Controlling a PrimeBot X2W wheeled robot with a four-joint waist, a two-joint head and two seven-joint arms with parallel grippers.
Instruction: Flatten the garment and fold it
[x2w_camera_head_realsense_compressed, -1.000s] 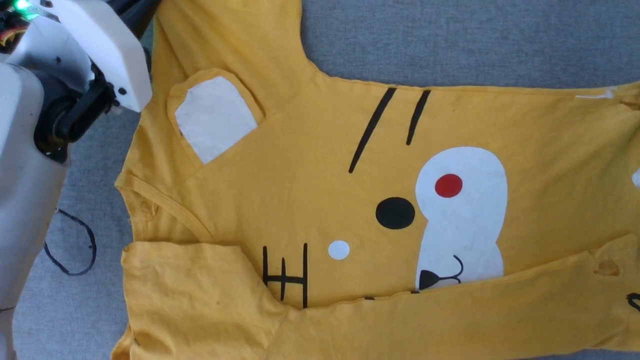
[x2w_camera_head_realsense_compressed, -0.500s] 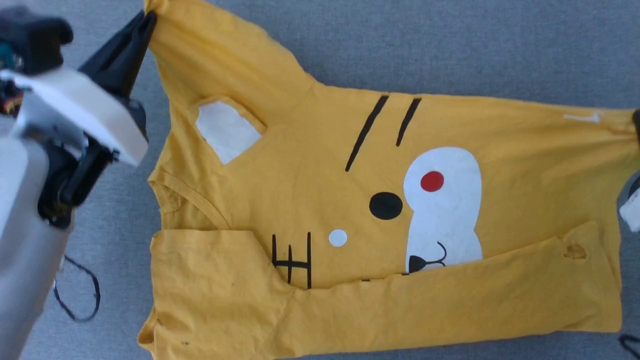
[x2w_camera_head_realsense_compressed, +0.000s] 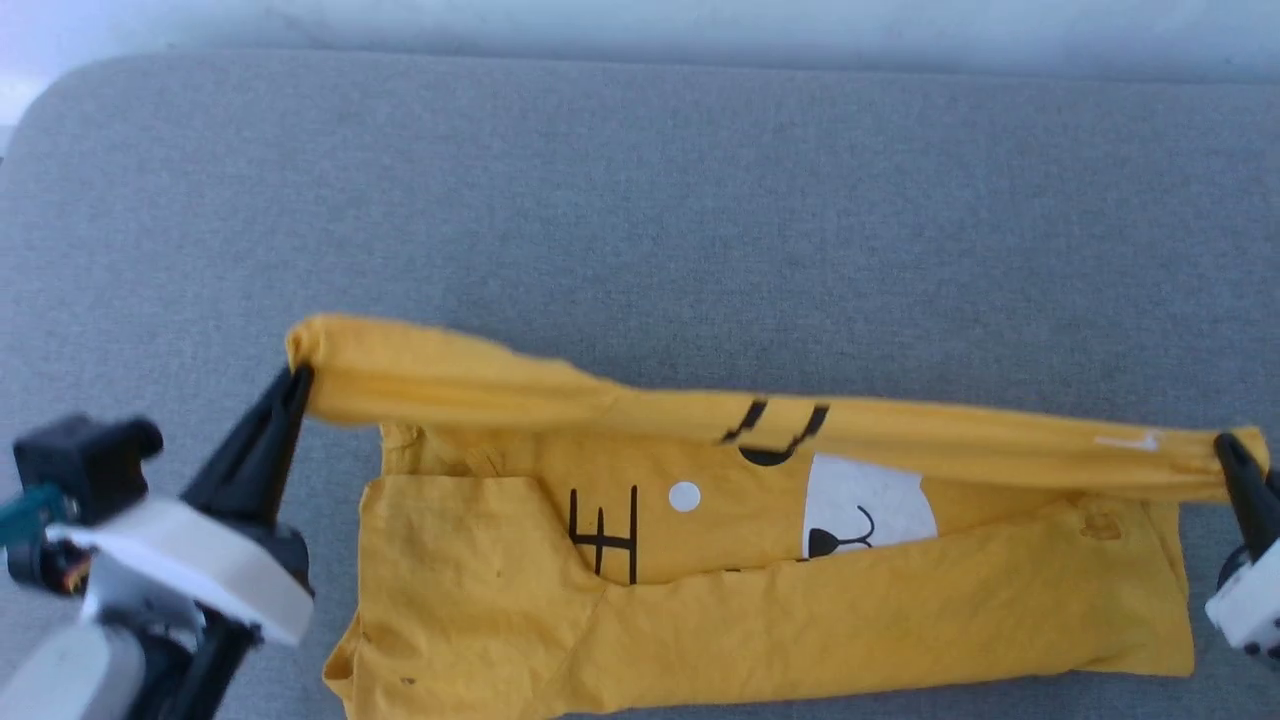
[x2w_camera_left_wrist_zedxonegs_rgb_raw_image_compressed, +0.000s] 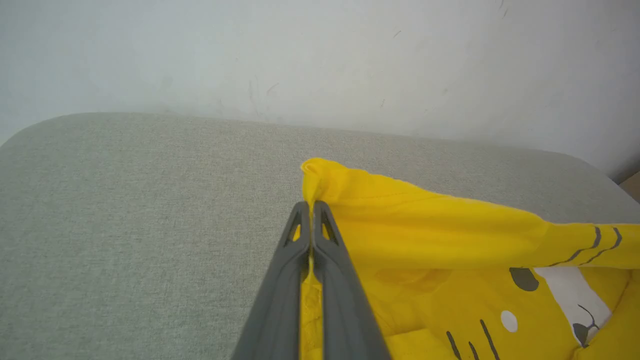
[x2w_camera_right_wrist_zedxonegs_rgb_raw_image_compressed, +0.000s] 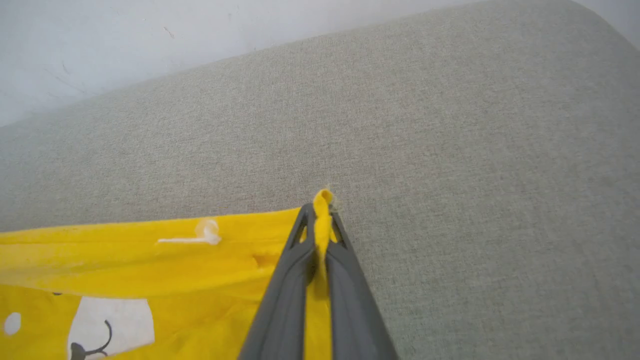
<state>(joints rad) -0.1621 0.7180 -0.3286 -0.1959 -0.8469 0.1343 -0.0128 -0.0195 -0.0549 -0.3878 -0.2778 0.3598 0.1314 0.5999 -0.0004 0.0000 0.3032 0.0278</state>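
The garment is a bright yellow T-shirt with a cartoon face print, lying on a grey padded surface. Its near strip is folded over the front. Its far edge is lifted and stretched taut between both grippers, curling over the print. My left gripper is shut on the far left corner; the left wrist view has yellow cloth pinched at the tips. My right gripper is shut on the far right corner, and yellow fabric runs between its tips.
The grey padded surface stretches bare beyond the shirt up to a pale wall. Its rounded far-left corner shows in the head view. The left forearm sits at the lower left.
The camera has pulled back. Both grippers have brought the far edge of the shirt toward the near side, so it now covers most of the face print.
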